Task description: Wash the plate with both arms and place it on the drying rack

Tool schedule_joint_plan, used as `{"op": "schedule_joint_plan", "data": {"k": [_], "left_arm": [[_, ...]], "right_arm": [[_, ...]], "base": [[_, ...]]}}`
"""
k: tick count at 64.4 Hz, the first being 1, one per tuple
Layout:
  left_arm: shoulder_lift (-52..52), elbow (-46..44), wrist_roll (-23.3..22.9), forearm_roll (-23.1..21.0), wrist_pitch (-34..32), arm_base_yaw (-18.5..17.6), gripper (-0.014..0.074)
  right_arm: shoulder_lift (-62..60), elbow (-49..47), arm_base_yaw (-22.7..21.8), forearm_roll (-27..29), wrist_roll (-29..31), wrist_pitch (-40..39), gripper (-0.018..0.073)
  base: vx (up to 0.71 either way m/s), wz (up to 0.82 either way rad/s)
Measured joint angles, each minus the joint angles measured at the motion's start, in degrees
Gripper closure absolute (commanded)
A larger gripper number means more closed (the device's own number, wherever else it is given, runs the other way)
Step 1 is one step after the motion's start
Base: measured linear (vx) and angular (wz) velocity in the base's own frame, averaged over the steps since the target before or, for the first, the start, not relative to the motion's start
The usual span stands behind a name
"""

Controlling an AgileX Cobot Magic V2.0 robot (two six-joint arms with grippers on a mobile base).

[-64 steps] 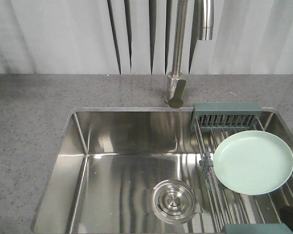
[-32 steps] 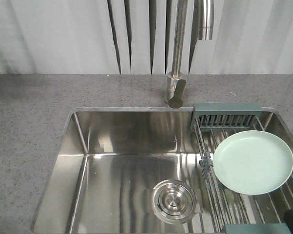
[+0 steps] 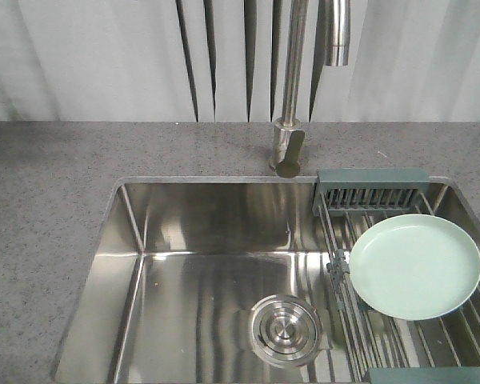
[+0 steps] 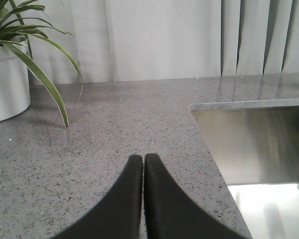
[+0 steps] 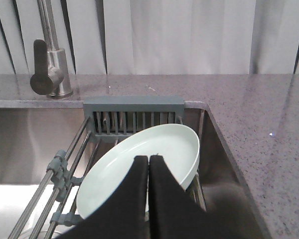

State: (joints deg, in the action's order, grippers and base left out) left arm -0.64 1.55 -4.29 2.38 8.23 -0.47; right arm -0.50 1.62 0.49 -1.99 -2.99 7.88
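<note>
The right gripper (image 5: 148, 162) fills the lower middle of the view, its two black fingers pressed together with only a thin seam between them. Just beyond its tips lies the plate (image 5: 154, 154) — pale green, tilted, resting on the rods of the rack (image 5: 70, 164). The slotted caddy (image 5: 133, 115) stands behind the plate at the sink's (image 5: 25, 134) back edge. The faucet (image 5: 49, 74) rises at upper left — the counter (image 5: 254, 129) runs along the right.
</note>
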Motion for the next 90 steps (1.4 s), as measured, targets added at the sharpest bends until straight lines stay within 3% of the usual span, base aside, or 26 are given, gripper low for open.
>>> {"op": "schedule_joint_plan", "data": {"k": [29,90], "left_arm": [[0.00,0.00,0.00,0.00,0.00,0.00,0.0601],[0.00,0.00,0.00,0.00,0.00,0.00,0.0601]], "right_arm": [[0.00,0.00,0.00,-2.06,0.34,-9.39,0.0569],[0.00,0.00,0.00,-2.10,0.34,-9.67,0.0569]], "base": [[0.00,0.00],[0.00,0.00]]}}
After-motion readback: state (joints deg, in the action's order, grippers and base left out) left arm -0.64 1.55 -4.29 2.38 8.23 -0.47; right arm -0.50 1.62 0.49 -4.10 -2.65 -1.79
